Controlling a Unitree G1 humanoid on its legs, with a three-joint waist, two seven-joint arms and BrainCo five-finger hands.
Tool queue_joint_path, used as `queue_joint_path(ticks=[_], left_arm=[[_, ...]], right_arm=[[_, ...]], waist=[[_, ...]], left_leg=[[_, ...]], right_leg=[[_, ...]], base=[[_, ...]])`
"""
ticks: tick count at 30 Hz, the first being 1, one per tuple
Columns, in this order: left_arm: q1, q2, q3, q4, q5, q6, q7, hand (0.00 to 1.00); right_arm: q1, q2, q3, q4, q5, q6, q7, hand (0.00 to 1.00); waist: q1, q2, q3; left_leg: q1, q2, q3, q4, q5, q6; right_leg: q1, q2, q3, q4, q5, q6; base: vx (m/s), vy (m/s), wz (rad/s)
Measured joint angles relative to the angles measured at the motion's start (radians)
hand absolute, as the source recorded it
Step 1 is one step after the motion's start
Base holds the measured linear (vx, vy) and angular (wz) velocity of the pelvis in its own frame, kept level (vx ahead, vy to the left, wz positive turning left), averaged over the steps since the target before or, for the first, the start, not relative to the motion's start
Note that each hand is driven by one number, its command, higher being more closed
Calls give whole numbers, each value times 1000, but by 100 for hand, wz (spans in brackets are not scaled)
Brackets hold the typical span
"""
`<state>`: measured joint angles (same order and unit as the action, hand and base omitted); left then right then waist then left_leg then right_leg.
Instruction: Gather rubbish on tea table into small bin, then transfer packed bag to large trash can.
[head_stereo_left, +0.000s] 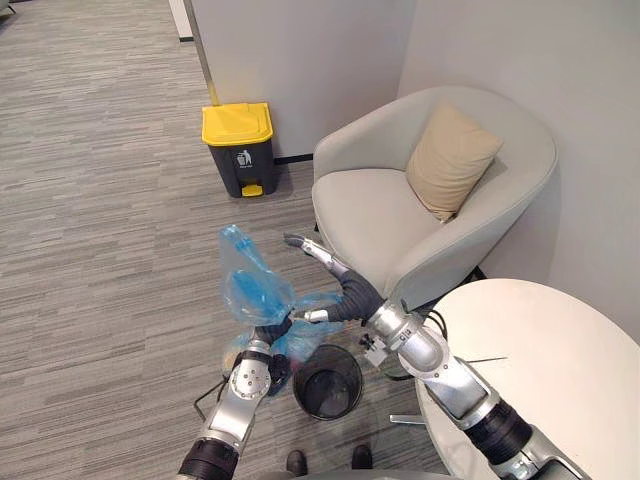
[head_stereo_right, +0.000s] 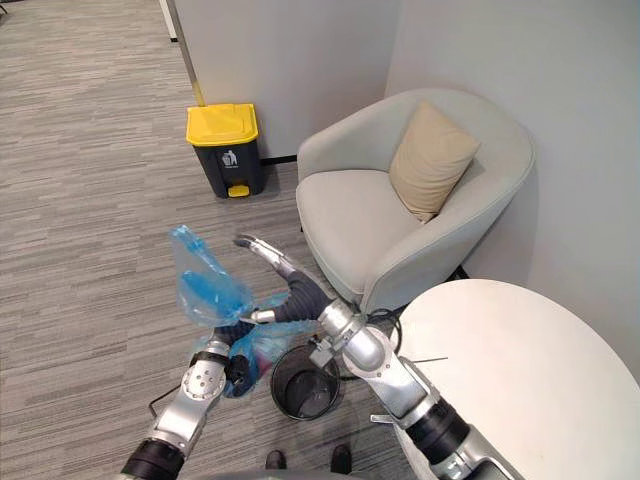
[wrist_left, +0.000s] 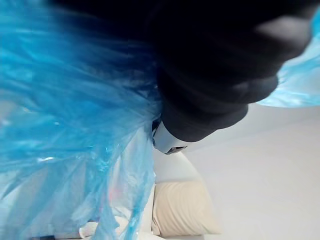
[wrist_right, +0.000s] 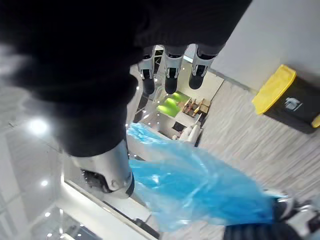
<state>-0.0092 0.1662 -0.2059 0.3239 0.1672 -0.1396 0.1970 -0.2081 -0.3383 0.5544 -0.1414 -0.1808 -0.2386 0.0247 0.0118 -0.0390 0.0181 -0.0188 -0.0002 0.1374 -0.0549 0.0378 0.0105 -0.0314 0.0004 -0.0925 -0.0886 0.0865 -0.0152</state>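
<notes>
A blue plastic bag (head_stereo_left: 250, 285) hangs above the carpet, just left of the small black mesh bin (head_stereo_left: 328, 382). My left hand (head_stereo_left: 272, 331) is shut on the bag's gathered neck; loose film stands up above it and the filled part bulges below. My right hand (head_stereo_left: 350, 292) reaches across beside the bag, open, its fingers (wrist_right: 170, 75) straight and pointing past the bag's top. Its thumb (wrist_right: 107, 170) lies close against the blue film (wrist_right: 200, 185). The large dark trash can (head_stereo_left: 238, 148) with a closed yellow lid stands by the far wall.
A pale armchair (head_stereo_left: 380, 215) with a beige cushion (head_stereo_left: 450, 158) stands right of the trash can. The round white tea table (head_stereo_left: 560, 370) is at lower right. Grey carpet (head_stereo_left: 100, 250) stretches between me and the trash can.
</notes>
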Motion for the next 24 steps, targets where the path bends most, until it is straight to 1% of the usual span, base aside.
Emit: queue_joint_path(ticks=[2, 5, 7, 10, 11, 13, 14, 16, 17, 20, 24], left_arm=[[9, 0, 16, 0, 0, 0, 0, 100], [34, 1, 36, 1, 0, 0, 0, 100], [51, -2, 61, 6, 0, 1, 0, 100], [64, -7, 96, 37, -12, 2, -2, 100], [79, -7, 115, 59, -23, 5, -3, 100], [92, -11, 147, 88, -44, 7, -15, 100], [113, -17, 179, 101, -59, 8, -23, 100], [126, -17, 195, 118, -71, 12, -25, 100], [143, -18, 211, 122, -78, 19, -38, 100], [155, -20, 219, 170, -78, 22, -64, 100], [167, -25, 225, 232, -78, 26, -84, 100]], right_arm=[[22, -9, -22, 0, -27, 0, -4, 0], [87, -11, -76, 1, -27, 0, -4, 0], [143, 12, -128, 9, -24, 0, -4, 0], [203, 67, -197, 62, 9, 3, -3, 0], [237, 111, -251, 121, 37, 7, -1, 0], [269, 153, -314, 184, 84, 17, 0, 0], [290, 173, -351, 223, 115, 24, 0, 0], [300, 179, -367, 253, 134, 30, 0, 0], [306, 187, -382, 282, 140, 31, 1, 0], [316, 213, -424, 375, 143, 35, 1, 0], [316, 221, -449, 503, 180, 59, 3, 0]], waist=[[-1, 0, 0], [0, 0, 0], [0, 0, 0], [-2, 0, 0], [-5, 0, 0], [-6, 0, 0], [-6, 0, 0], [-6, 1, 0], [-6, 0, 0], [-1, 1, 1], [1, 2, 1]], left_leg=[[2, 0, 0, -1, 0, 0], [11, 0, -2, -5, 0, 0], [15, -1, -2, -10, 0, 0], [17, -1, -2, -11, 0, 0], [18, -2, -5, -11, 0, 0], [21, -4, -12, -11, 0, 0], [25, -4, -14, -13, 0, 0], [29, -4, -16, -14, 0, 0], [30, -4, -17, -15, 0, -1], [30, -4, -20, -17, 0, -1], [30, -6, -24, -19, 0, -1]], right_leg=[[2, 0, -1, 0, 0, 0], [10, 0, -3, -3, -1, 1], [11, 0, -3, -3, -1, 2], [12, -1, -3, -2, -2, 2], [13, 0, -6, -3, -2, 3], [15, -1, -14, -5, -3, 4], [21, -2, -16, -9, -3, 5], [25, -2, -17, -10, -4, 5], [26, -1, -17, -11, -4, 6], [26, -2, -20, -13, -5, 7], [27, -4, -26, -13, -7, 10]], base=[[0, 0, 0], [0, 0, 0], [0, 0, 0], [0, 0, 0], [-16, 23, 5], [-23, 25, 10], [-16, 19, 8], [-2, 7, 2], [0, 0, 0], [-12, 15, 2], [-11, 18, 3]])
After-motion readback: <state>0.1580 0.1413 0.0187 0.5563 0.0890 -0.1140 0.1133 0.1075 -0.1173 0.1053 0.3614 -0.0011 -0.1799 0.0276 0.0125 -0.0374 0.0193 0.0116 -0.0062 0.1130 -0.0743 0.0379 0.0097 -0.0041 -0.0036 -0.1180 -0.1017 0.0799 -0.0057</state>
